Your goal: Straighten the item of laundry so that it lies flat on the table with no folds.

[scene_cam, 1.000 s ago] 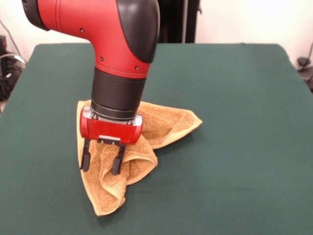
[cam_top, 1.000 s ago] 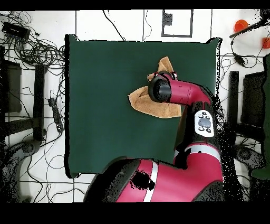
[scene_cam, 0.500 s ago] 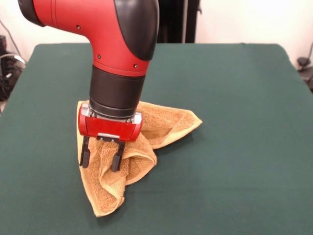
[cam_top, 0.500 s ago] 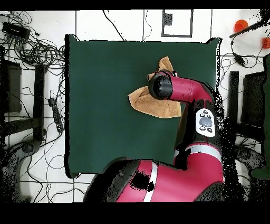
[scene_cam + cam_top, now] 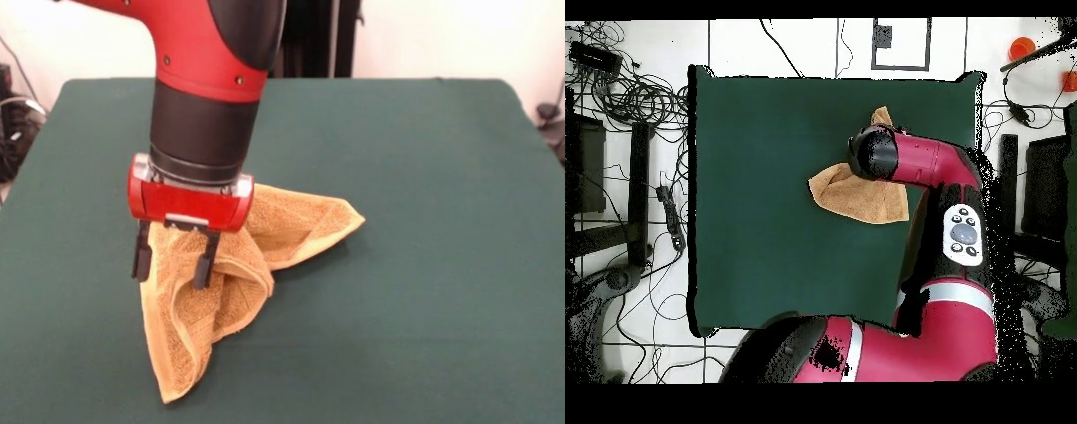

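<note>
Dark green felt worktop [image 5: 424, 265] carries my crumpled golden-orange terry towel [image 5: 291, 225]; my open pincer [image 5: 169, 262] is over its raised fold near the towel's end.

Glossy red arm shell [image 5: 190, 35] with black rounded joint cover [image 5: 252, 26]; matte black cylindrical wrist [image 5: 199, 132]; red gripper block with silver plate; two slim black fingers [image 5: 204, 268]. Small dark screws dot shell.
</note>
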